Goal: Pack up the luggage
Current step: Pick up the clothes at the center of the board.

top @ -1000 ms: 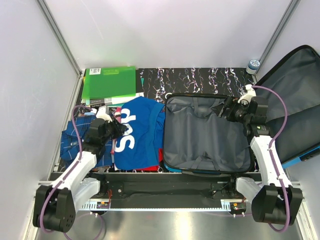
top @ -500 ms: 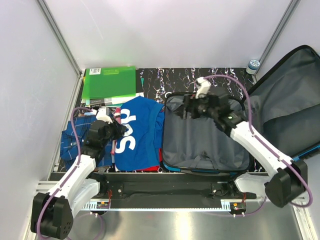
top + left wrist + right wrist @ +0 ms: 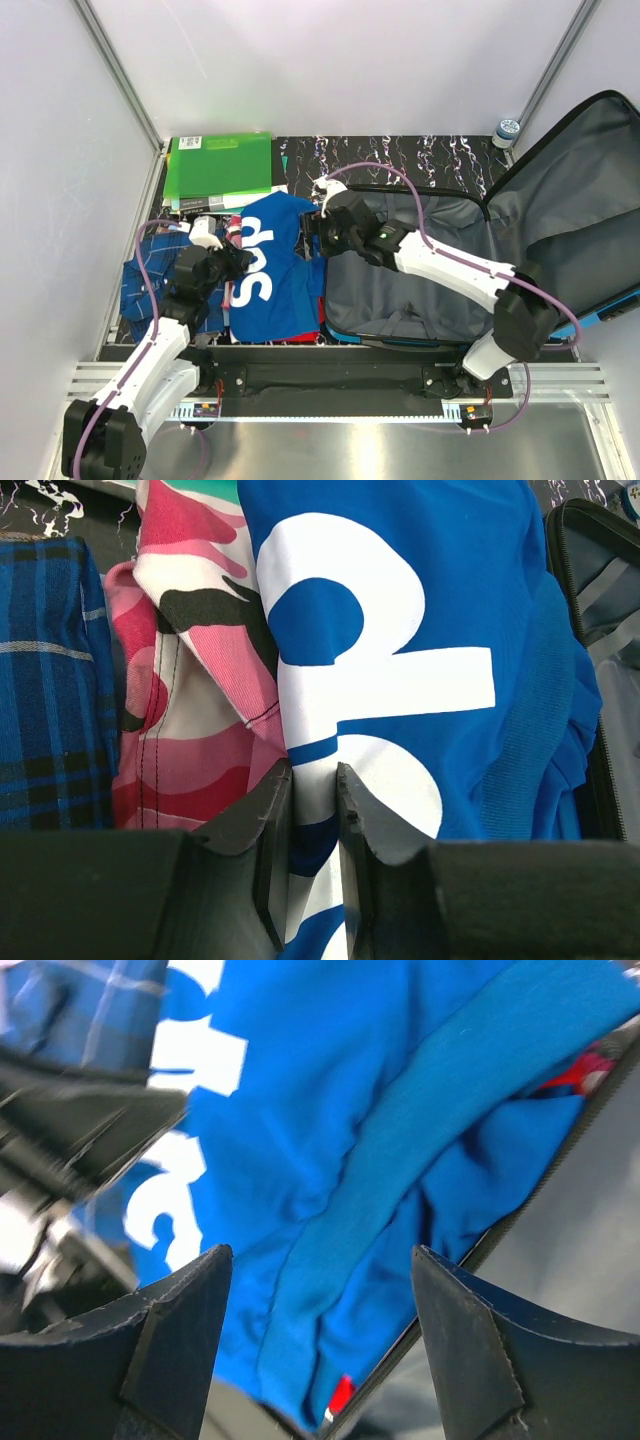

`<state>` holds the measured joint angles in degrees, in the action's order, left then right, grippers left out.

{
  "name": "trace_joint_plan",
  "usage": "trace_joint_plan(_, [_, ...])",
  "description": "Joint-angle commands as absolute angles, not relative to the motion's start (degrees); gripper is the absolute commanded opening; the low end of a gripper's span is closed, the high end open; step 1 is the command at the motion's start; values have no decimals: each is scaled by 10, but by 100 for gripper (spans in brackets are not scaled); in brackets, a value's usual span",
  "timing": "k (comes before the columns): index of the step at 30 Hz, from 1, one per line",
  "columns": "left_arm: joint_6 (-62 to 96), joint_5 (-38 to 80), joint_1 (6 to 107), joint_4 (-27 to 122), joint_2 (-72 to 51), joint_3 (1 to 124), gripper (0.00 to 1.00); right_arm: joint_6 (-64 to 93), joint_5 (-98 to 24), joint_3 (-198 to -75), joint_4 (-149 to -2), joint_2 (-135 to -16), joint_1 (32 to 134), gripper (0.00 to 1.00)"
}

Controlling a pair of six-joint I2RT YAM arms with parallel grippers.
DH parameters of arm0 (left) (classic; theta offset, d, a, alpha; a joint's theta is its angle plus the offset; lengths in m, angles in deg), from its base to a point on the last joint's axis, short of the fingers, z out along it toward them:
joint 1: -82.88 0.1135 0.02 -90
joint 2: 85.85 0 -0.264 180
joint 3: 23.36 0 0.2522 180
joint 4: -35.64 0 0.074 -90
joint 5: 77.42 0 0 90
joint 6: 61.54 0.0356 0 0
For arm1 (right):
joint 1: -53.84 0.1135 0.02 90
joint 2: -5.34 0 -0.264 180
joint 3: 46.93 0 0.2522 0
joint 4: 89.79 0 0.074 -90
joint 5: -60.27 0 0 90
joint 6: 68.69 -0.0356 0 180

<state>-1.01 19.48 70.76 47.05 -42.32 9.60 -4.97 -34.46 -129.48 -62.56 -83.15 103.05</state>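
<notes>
**Open case, three garments beside it, one jaw pinched, one jaw wide**

One luggage [image 3: 400, 290], the largest item, lay open on the right half of the table [image 3: 400, 155]. It was a hard shell lined in grey fabric with rounded corners. Its base was flat and its lid [image 3: 570, 200] was tipped up toward the right wall, with a strip of bright blue shell showing at the lid's lower edge. No garment lay on the visible lining.

One blue shirt [image 3: 275, 270] was just left of the case. It was a soft knit, rumpled, with large white lettering, and its right edge touched the case's left rim.

One stack of green folders [image 3: 220, 168] sat at the back left, flat, glossy and rectangular. The number in the stack could not be read.

One plaid cloth [image 3: 145, 285], blue check, was at the far left and partly under the left arm.

One pink camouflage cloth [image 3: 200, 710], stitched along a seam, lay between the plaid and the shirt.

There were two grippers, black, with blunt wedge fingers. The left gripper [image 3: 313, 772] was nearly closed, pinching a fold of the blue shirt at its lettering. The right gripper [image 3: 320, 1255] was spread wide above the shirt's right edge, beside the case rim, with nothing between the fingers.

One small round container [image 3: 507, 130] with a blue top stood at the back right corner.
</notes>
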Motion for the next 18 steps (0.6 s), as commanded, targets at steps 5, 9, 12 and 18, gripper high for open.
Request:
trace_joint_plan(5, [-6,216,703,442,-426,95,3,-89,-191,-1403,-552,-911,1050,79])
trace_joint_plan(9, [0,215,703,448,-431,95,1,-97,-172,-1437,-521,-948,1050,79])
trace_joint_plan(12, [5,205,703,458,-433,96,1,-105,-165,-1453,-505,-970,1050,78])
trace_joint_plan(18, [9,201,703,463,-437,96,1,-113,-143,-1484,-466,-1012,1050,77])
